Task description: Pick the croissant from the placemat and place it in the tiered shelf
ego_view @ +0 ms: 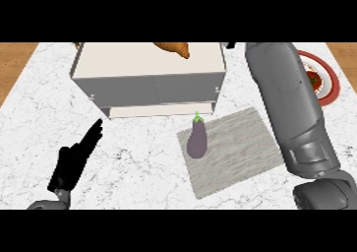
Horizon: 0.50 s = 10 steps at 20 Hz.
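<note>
While the right arm (290, 113) stretched toward twelve o'clock with its hand hidden, state unknowable, the croissant (173, 48) lay on the tiered shelf (148, 74), long axis ten to four, at one o'clock from the open, empty left hand (75, 157).

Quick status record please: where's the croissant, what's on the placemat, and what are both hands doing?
croissant: on top of the tiered shelf, at its far edge
placemat: holds only an eggplant
left hand: open, resting at lower left
right hand: hidden; right forearm stretches past the shelf
plate: red-rimmed, partly behind that forearm
</note>
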### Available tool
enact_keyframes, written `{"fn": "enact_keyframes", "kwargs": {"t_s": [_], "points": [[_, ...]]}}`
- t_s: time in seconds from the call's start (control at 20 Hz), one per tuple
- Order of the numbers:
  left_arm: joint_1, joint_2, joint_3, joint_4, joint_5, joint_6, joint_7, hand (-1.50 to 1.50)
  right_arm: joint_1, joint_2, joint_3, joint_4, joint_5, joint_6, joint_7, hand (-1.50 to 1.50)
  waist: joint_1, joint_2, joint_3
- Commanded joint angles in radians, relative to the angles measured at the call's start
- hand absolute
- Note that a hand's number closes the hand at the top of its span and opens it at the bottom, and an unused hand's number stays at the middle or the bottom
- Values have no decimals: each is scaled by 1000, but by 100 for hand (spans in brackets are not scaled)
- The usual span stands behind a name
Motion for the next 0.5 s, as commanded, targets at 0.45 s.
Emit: {"fn": "enact_keyframes", "kwargs": {"t_s": [0.45], "points": [[41,35,48,-69,26,-5,33,0,577,-136,114,-735,-11,305,201,-150,-54,-13,1]]}}
